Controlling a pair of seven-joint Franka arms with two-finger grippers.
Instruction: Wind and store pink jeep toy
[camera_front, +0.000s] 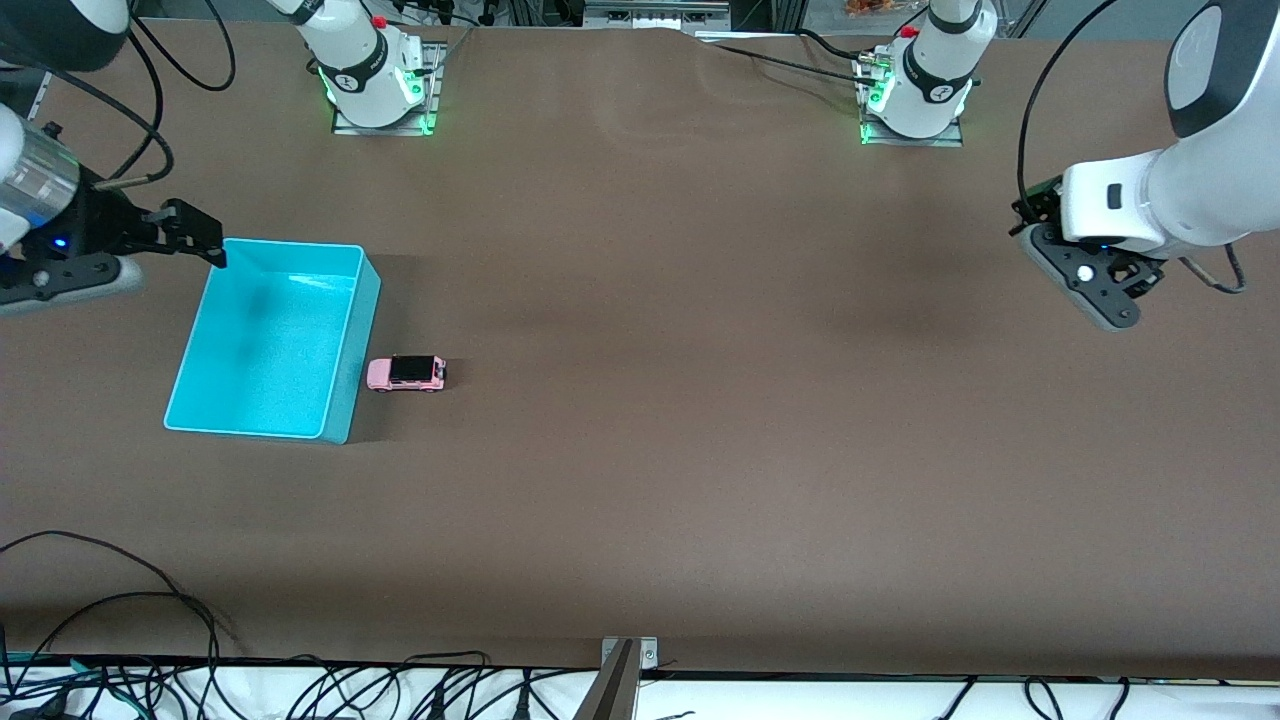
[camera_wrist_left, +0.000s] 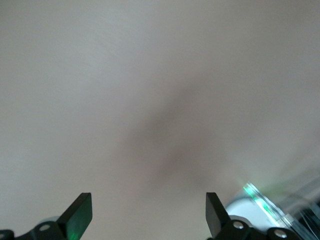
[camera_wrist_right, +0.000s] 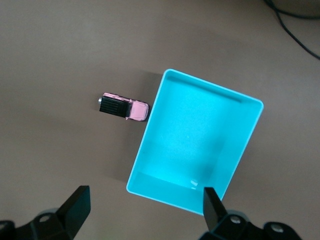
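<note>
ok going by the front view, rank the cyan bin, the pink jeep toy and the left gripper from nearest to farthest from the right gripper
1. cyan bin: the right gripper hovers at its rim corner, at the right arm's end of the table.
2. pink jeep toy: on the table beside the bin's long wall, nearer the front camera.
3. left gripper: open, waiting over the left arm's end.

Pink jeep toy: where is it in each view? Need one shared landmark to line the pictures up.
Front view: the pink jeep toy sits on the table just outside the cyan bin, on its long wall toward the left arm's end.
Left wrist view: not in it, only bare table.
Right wrist view: the jeep lies beside the bin's long wall.
Shared landmark: the cyan bin, in front and right wrist views.
</note>
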